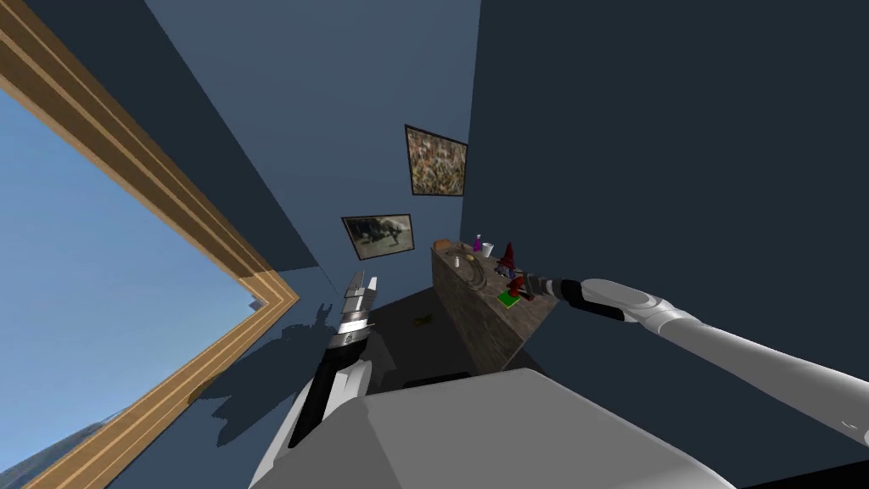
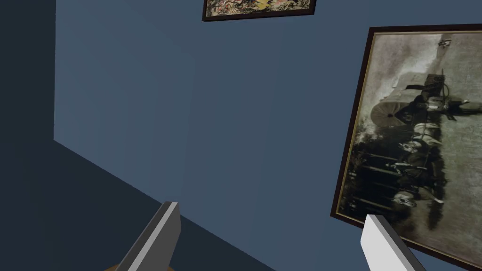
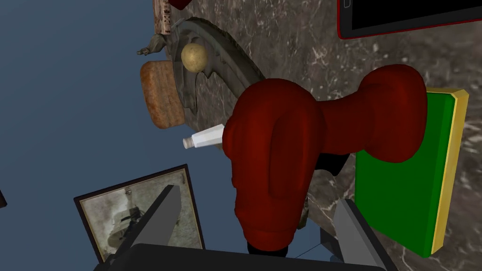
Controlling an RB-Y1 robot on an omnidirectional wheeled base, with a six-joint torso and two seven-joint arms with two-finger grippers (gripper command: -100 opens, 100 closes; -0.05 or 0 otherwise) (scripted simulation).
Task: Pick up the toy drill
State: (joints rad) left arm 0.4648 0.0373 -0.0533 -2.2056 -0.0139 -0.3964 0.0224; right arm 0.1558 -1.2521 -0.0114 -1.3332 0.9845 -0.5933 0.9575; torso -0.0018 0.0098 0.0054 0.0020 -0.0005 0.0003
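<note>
Two fingers spread wide on right gripper, straddling fat red body of toy drill without touching (gaps on both sides). Sits on marbled counter, base end overlapping green block with yellow edge; resting on it or just against it, cannot tell. Points black tip toward gripper. Shares counter with brown lump, tan ball and red-framed tablet, all well apart from the fingers. Shows in head view at end of outstretched right arm, toward near end of counter. Left gripper raised beside chest, fingers apart, holding nothing.

Looks like rigid moulded plastic: stiff, probably hollow and light, not fragile. Smooth rounded skin though, so likely to slip or roll between thin blades. Best to pinch across widest part of body, close to handle joint, to keep weight centred. Avoid black tip and narrow neck (too little to bite on). Probably needs a little more reach before closing, with only the near part of body between fingertips. Watch for twisting on squeeze and for dragging green block along.
</note>
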